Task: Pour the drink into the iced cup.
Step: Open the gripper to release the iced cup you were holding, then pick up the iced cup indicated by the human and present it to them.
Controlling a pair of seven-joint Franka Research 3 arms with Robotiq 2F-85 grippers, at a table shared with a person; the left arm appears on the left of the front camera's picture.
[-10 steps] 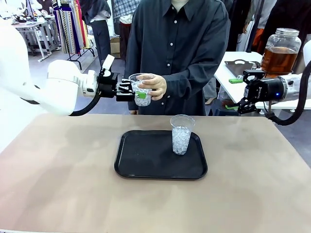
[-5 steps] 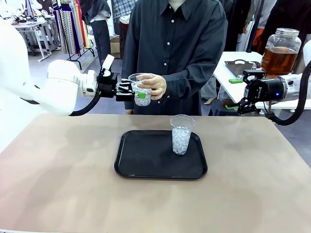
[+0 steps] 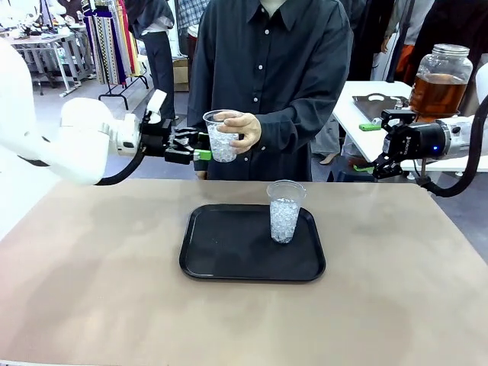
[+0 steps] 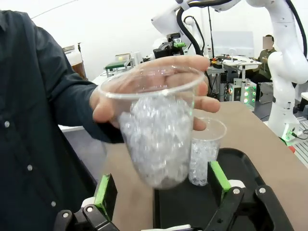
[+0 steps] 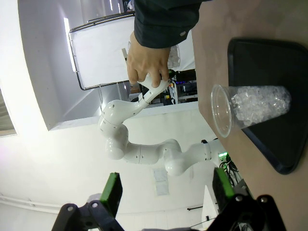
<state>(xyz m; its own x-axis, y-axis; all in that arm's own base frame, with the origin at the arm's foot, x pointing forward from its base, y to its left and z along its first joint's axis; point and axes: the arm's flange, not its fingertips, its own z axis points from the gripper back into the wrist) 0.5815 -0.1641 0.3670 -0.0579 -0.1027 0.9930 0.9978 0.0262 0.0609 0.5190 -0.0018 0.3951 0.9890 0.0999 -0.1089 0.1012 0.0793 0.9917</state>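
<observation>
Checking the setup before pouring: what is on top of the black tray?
One clear plastic cup of crushed ice stands upright on the black rectangular tray, near its far right corner. The tray's surface beneath the cup is covered.

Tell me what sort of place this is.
Probably a robotics lab or demo hall rather than a café: a white robot arm stands at a plain table, a clothes rack stands behind it, and a workbench farther off carries equipment.

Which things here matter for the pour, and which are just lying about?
Job: jar of amber drink; iced cup on the black tray; second iced cup in the person's hand.
Lying about: clothes rack behind.
</observation>
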